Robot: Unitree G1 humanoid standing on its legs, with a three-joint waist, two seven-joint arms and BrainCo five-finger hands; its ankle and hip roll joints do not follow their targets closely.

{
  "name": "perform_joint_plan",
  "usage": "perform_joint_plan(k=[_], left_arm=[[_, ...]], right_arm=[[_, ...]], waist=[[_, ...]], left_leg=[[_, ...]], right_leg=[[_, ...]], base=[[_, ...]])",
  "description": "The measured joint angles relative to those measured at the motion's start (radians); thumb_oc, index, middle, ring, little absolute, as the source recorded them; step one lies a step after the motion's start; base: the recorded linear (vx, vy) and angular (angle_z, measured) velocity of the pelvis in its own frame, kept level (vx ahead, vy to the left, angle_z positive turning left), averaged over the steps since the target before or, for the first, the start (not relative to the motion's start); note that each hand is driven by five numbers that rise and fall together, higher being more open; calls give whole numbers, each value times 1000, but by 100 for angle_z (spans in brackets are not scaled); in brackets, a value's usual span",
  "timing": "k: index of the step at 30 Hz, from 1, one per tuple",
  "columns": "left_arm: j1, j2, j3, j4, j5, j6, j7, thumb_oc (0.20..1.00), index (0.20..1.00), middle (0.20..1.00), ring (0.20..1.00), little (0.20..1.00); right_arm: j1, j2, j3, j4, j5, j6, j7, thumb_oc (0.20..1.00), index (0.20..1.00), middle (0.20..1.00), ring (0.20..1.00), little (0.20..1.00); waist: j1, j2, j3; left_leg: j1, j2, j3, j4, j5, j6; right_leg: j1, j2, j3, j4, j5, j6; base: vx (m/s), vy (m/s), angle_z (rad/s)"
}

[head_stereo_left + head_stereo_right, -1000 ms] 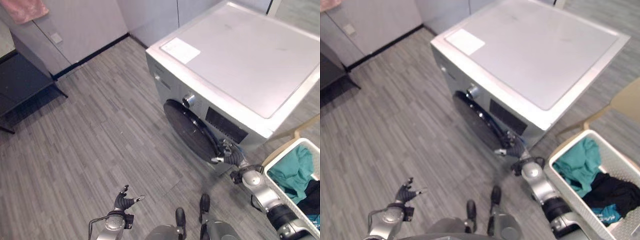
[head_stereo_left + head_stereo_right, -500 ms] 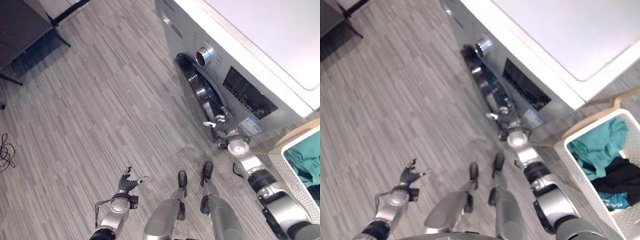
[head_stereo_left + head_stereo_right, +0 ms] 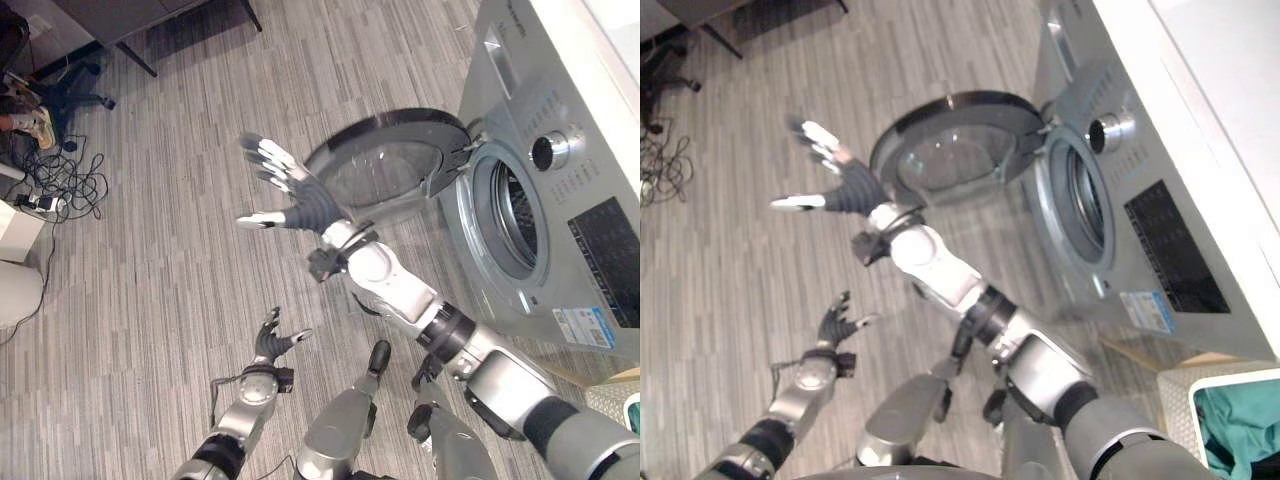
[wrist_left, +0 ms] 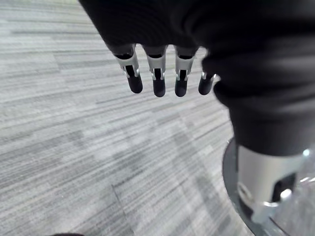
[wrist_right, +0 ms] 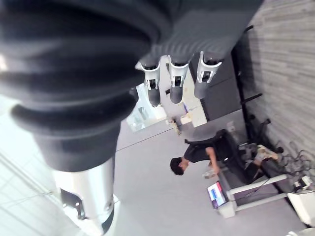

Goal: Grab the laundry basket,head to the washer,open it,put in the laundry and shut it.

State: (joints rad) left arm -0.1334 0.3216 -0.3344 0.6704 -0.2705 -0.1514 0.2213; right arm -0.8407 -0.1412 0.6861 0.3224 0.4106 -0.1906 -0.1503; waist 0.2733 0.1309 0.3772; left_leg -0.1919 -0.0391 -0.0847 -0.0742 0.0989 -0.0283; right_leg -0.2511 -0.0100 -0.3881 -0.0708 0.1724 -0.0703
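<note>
The washer (image 3: pixel 560 200) door (image 3: pixel 390 165) now swings wide open, drum exposed! Right hand (image 3: pixel 290 195) lifts clear, fingers spread, empty; left hand (image 3: pixel 272 343) hangs relaxed, empty. Laundry waits in the basket (image 3: pixel 1220 420) at right: loading comes next.

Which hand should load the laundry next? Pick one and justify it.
Right, probably. The washer door stands open, and the laundry basket sits on the robot's right. The right hand is open and holds nothing; the left hand hangs low on the far side.
</note>
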Motion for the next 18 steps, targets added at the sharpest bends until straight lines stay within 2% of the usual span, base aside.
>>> perform_joint_plan(k=[1, 2, 3, 4, 5, 7, 8, 9, 10, 11, 12, 13, 14, 15, 16, 18], left_arm=[[0, 0, 11, 0, 0, 0, 4, 1000, 1000, 1000, 1000, 1000], [1, 3, 22, -2, 1, 6, 10, 1000, 1000, 1000, 1000, 1000], [0, 4, 27, -7, 2, 9, 13, 1000, 1000, 1000, 1000, 1000], [-2, 10, 27, -27, 10, 10, 15, 1000, 1000, 1000, 1000, 1000], [-22, 10, 26, -28, 13, 12, 14, 1000, 1000, 1000, 1000, 1000], [-72, 8, 28, -57, 21, 27, 10, 1000, 1000, 1000, 1000, 1000], [-108, 15, 29, -86, 61, 28, 5, 1000, 1000, 1000, 1000, 1000], [-143, 20, 34, -94, 96, 30, 5, 1000, 1000, 1000, 1000, 1000], [-154, 20, 30, -95, 98, 31, 5, 1000, 1000, 1000, 1000, 1000], [-167, 33, 24, -103, 133, 33, 8, 1000, 1000, 1000, 1000, 1000], [-176, 34, 24, -102, 136, 36, 8, 1000, 1000, 1000, 1000, 1000], [-210, 34, 22, -78, 149, 42, 18, 1000, 1000, 1000, 1000, 1000], [-267, 53, 24, -23, 167, 53, 25, 1000, 1000, 1000, 1000, 1000], [-337, 90, 18, 27, 171, 57, 34, 1000, 1000, 1000, 1000, 1000], [-391, 99, 35, 60, 177, 62, 49, 1000, 1000, 1000, 1000, 1000], [-551, 170, 31, 235, 180, 74, 65, 1000, 1000, 1000, 1000, 1000]], right_arm=[[40, -69, -18, 1, -1, 5, -4, 1000, 1000, 1000, 1000, 1000], [131, -165, -49, -9, -21, 21, -5, 1000, 1000, 1000, 1000, 1000], [186, -198, -50, -31, -47, 37, -4, 1000, 1000, 1000, 1000, 1000], [281, -244, -52, -39, -103, 49, 0, 1000, 1000, 1000, 1000, 1000], [320, -262, -52, -41, -130, 70, 2, 1000, 1000, 1000, 1000, 1000], [430, -311, -86, -101, -210, 74, 25, 1000, 1000, 1000, 1000, 1000], [509, -331, -110, -117, -261, 79, 41, 1000, 1000, 1000, 1000, 1000], [581, -349, -132, -115, -307, 83, 50, 1000, 1000, 1000, 1000, 1000], [615, -354, -149, -114, -327, 83, 61, 1000, 1000, 1000, 1000, 1000], [651, -354, -171, -87, -352, 92, 68, 1000, 1000, 1000, 1000, 1000], [646, -355, -179, -68, -363, 92, 68, 1000, 1000, 1000, 1000, 1000], [658, -354, -184, -57, -370, 80, 65, 1000, 1000, 1000, 1000, 1000], [651, -348, -200, -45, -372, 74, 63, 1000, 1000, 1000, 1000, 1000], [639, -352, -196, -30, -374, 83, 64, 1000, 1000, 1000, 1000, 1000], [646, -367, -201, -31, -376, 82, 61, 1000, 1000, 1000, 1000, 1000], [647, -376, -234, -42, -387, 81, 58, 1000, 1000, 1000, 1000, 1000]], waist=[[-2, 0, 0], [-34, -20, 3], [-51, -35, 2], [-101, -68, 2], [-139, -88, 4], [-175, -96, 4], [-213, -119, 5], [-243, -126, 5], [-248, -126, 5], [-252, -129, 5], [-265, -127, 6], [-308, -128, 6], [-320, -125, 7], [-324, -143, 11], [-350, -149, 21], [-379, -151, 34]], left_leg=[[0, -7, 1, -1, 1, 2], [-1, -16, 26, -3, 2, 3], [-1, -20, 50, -3, 2, 4], [-1, -28, 102, -4, 2, 5], [1, -30, 114, -5, 1, 6], [-2, -33, 135, -6, -1, 8], [2, -28, 162, -6, -10, 17], [0, -23, 182, -6, -15, 28], [0, -21, 188, -6, -15, 29], [-1, -15, 226, -7, -22, 44], [-3, -13, 242, -7, -24, 47], [-8, -14, 256, -6, -27, 50], [-21, -10, 261, -7, -22, 56], [-35, -9, 287, -7, -23, 55], [-40, -9, 305, -7, -24, 54], [-54, -6, 322, -7, -23, 54]], right_leg=[[-4, -7, 4, 5, 0, 3], [-20, -16, 37, 15, 7, 15], [-28, -20, 60, 16, 12, 22], [-38, -26, 105, 10, 26, 44], [-44, -27, 122, 3, 34, 57], [-43, -29, 140, -8, 37, 62], [-52, -21, 162, -8, 40, 65], [-60, -11, 178, -8, 43, 70], [-64, -7, 186, -8, 44, 71], [-78, 1, 215, -8, 48, 77], [-86, 3, 215, -9, 48, 77], [-96, 10, 238, -8, 55, 83], [-109, 12, 244, -8, 58, 88], [-133, 14, 251, -9, 60, 92], [-144, 14, 252, -9, 60, 91], [-163, 18, 263, -9, 67, 100]], base=[[4, 84, -9], [1, 96, -33], [-2, 114, -81], [7, 77, -89], [6, 57, -83], [8, 36, -44], [9, 84, -53], [-7, 63, -63], [-3, 77, -69], [-7, 69, -75], [-2, 68, -64], [-4, 43, -19], [-8, 31, -37], [-5, 41, -56], [-4, 43, -60], [8, 32, -30]])
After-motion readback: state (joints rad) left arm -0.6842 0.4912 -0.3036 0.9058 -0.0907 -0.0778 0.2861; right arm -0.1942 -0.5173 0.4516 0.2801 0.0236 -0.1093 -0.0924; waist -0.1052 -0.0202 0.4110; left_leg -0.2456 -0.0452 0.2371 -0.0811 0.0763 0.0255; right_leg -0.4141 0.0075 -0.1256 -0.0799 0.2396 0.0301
